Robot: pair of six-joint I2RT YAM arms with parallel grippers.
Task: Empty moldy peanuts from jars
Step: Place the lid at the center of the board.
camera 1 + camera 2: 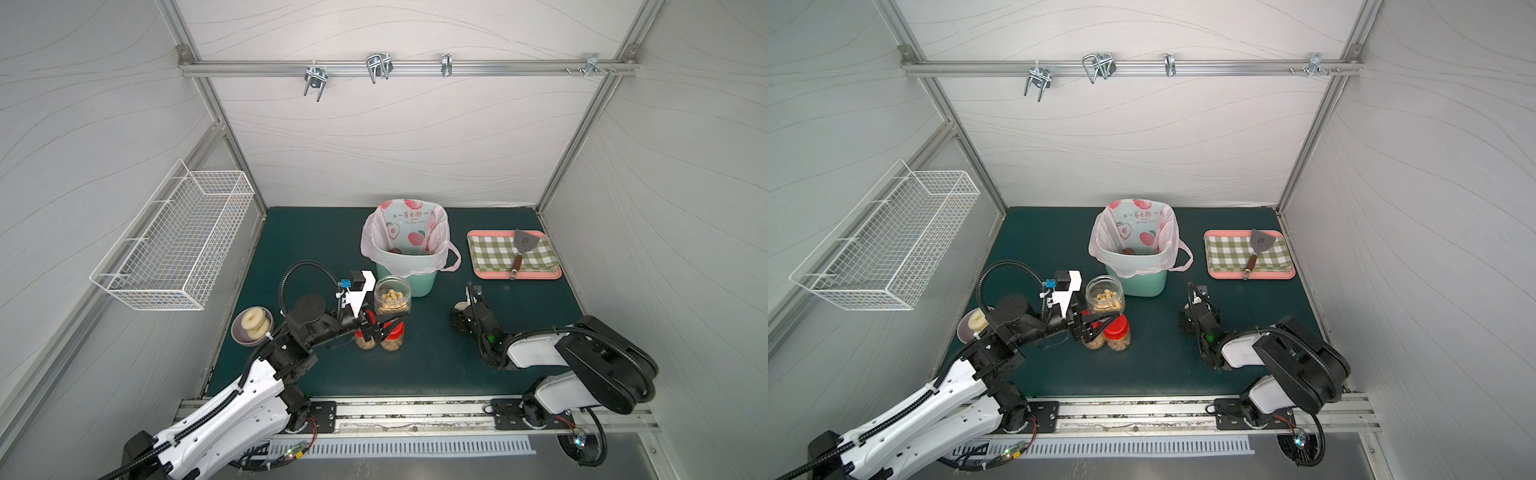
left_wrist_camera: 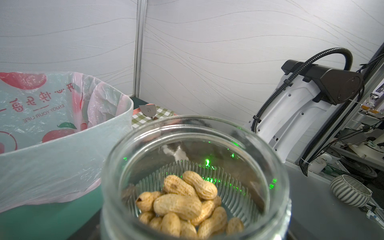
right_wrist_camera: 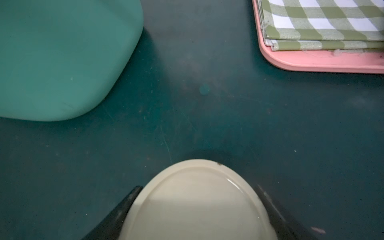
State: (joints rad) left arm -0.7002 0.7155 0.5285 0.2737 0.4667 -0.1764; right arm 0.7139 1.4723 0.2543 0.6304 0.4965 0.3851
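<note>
Left wrist view: the open jar stood just before my left claw, upright, its long axis vertical and its wide mouth turned to the ceiling. It was round, of clear glass with fine ribs in the wall. The moldy peanuts lay low inside, tan shells with a rough, netted skin. In both top views I held this jar by its sides, the claw spread wide around it, higher than the two red-lidded jars and just beside the mint-green bin. My left forearm reached out almost level. My right arm was folded, and my right claw pointed down, closed on the rim of the smooth beige lid, close over the dark green counter.
</note>
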